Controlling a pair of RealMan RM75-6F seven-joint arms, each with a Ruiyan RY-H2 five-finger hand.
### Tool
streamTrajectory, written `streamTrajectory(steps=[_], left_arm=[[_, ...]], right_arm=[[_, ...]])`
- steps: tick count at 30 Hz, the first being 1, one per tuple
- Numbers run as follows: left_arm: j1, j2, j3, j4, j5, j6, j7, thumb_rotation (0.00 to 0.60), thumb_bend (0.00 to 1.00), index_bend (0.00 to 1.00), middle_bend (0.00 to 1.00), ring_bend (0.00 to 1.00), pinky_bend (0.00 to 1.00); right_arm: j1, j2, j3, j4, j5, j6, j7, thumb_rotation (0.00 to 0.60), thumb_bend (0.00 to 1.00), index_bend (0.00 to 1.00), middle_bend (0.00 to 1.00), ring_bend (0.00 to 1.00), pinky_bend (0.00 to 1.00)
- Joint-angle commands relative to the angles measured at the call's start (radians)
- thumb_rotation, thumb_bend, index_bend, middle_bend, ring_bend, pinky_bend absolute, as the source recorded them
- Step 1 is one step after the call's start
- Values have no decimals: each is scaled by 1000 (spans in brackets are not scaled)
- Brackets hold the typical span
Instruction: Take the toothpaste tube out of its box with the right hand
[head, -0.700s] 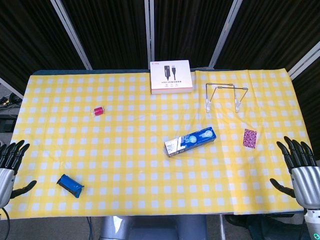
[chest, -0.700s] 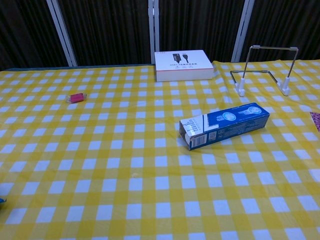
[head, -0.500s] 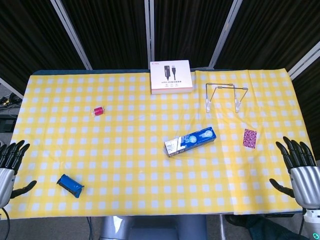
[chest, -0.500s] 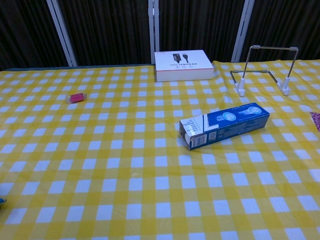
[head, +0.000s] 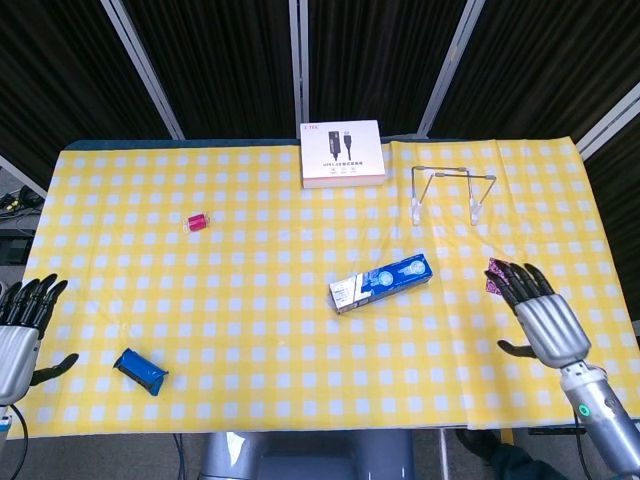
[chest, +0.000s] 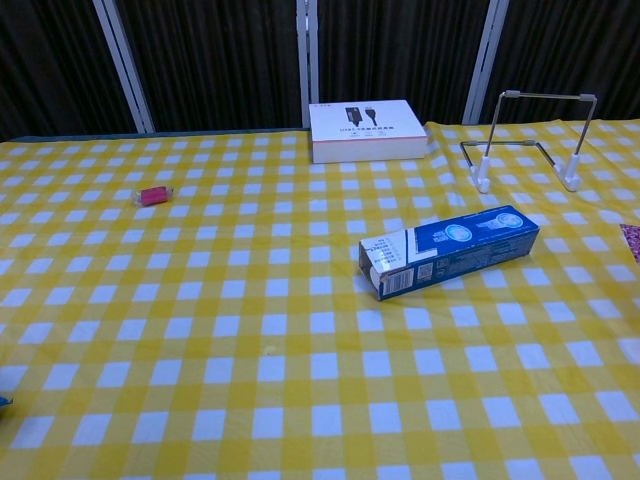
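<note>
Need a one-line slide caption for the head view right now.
Right hand open over the checked tablecloth, short of the toothpaste box; left hand open at the table's edge.

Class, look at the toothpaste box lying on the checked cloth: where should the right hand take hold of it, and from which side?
Grip the toothpaste box across its long narrow sides near the blue end, coming from above and from the right, where the open right hand hovers. It lies flat and slanted, so this probably leaves the white end flap free.
</note>
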Motion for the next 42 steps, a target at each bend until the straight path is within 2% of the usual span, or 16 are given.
streamTrajectory(steps=[1,8,14,18,22,25,28,30,34,39,42], left_arm=[[-8,-5,-10,-1,-18,-10,9,600,0,0,0,0,0],[-23,-12,-24,9,-74,-48,17,600,0,0,0,0,0],[-29,-15,-29,16,-93,-58,16,600,0,0,0,0,0],[-30,-15,-30,19,-105,-63,15,600,0,0,0,0,0],[-32,-14,-29,21,-111,-67,14,600,0,0,0,0,0],[-32,-15,-28,20,-109,-65,16,600,0,0,0,0,0],[-32,-16,-26,20,-109,-64,20,600,0,0,0,0,0],[-33,-17,-26,20,-111,-65,21,600,0,0,0,0,0],[-35,-16,-25,19,-113,-69,19,600,0,0,0,0,0],[-37,-11,-23,16,-111,-69,13,600,0,0,0,0,0],[-37,-7,-21,13,-108,-71,2,600,0,0,0,0,0]], right_arm=[[210,-68,15,128,-18,-250,118,600,0,28,0,0,0],[358,-214,16,248,-14,-407,100,600,13,24,0,0,0],[419,-340,27,345,22,-435,72,600,52,24,0,0,0],[448,-385,21,389,35,-461,48,600,58,25,0,0,3],[464,-431,20,430,53,-462,26,600,90,30,17,0,46],[473,-468,20,468,64,-447,5,600,139,81,82,27,92],[478,-492,20,495,76,-439,-13,600,163,142,212,158,188],[479,-502,19,506,86,-433,-24,600,164,190,305,272,286],[473,-515,15,520,91,-397,-26,600,226,336,425,383,401],[466,-514,6,521,80,-346,-26,600,273,380,452,401,436],[458,-484,2,484,58,-294,-43,600,285,397,455,402,436]])
